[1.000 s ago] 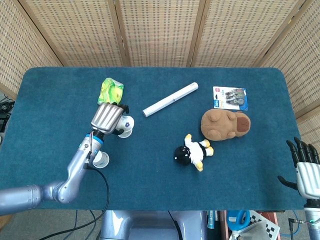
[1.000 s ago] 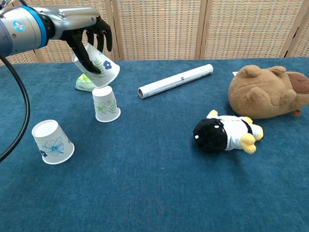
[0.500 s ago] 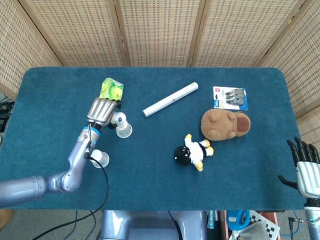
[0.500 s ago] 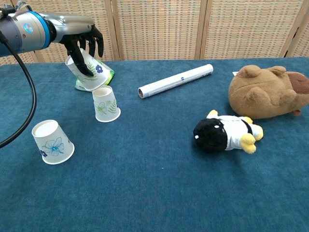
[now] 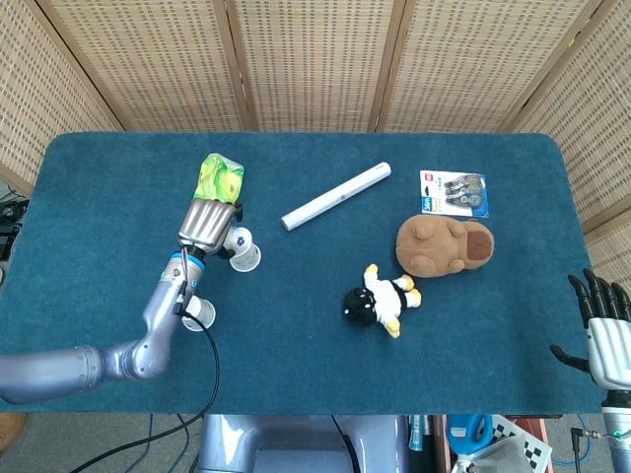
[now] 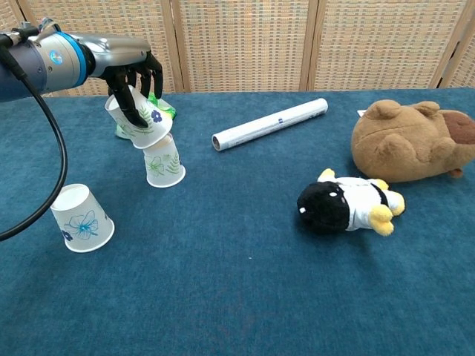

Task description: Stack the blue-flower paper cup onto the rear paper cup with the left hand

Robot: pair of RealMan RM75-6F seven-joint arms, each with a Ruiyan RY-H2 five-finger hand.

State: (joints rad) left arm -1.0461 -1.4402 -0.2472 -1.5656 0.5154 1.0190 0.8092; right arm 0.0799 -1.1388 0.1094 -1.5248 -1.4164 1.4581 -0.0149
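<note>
1. At the far left, a paper cup with a pale blue line-drawn flower (image 6: 80, 219) stood upside down on the blue table (image 6: 237, 297), alone, at about 8 o'clock from the other cups.
2. The left hand (image 6: 132, 76) held the blue-flower paper cup (image 6: 141, 119), dark fingers (image 6: 135, 104) wrapped around its wall. The cup was tilted, its base up toward 11 o'clock and its open mouth down toward 5 o'clock.
3. The lower rim of this held cup touched, or nearly touched, the top of the rear paper cup (image 6: 162, 162), which stood upside down and carried a green leaf print. It was not yet seated straight over it.
4. A green packet (image 5: 219, 177) lay just behind the hand, at 12 o'clock from the cups.
5. A white rolled tube (image 6: 269, 124) lay at 2 o'clock from the cups, well apart, and slanted.
6. A black and white penguin toy (image 6: 349, 205) lay on its side near the middle of the table.
7. A brown plush animal (image 6: 412, 143) lay at 1 o'clock from the penguin, close by.
8. A card pack (image 5: 454, 192) lay at 12 o'clock from the brown plush.
9. The right hand (image 5: 603, 333) was at the far right, off the edge of the table, fingers spread and holding nothing.
</note>
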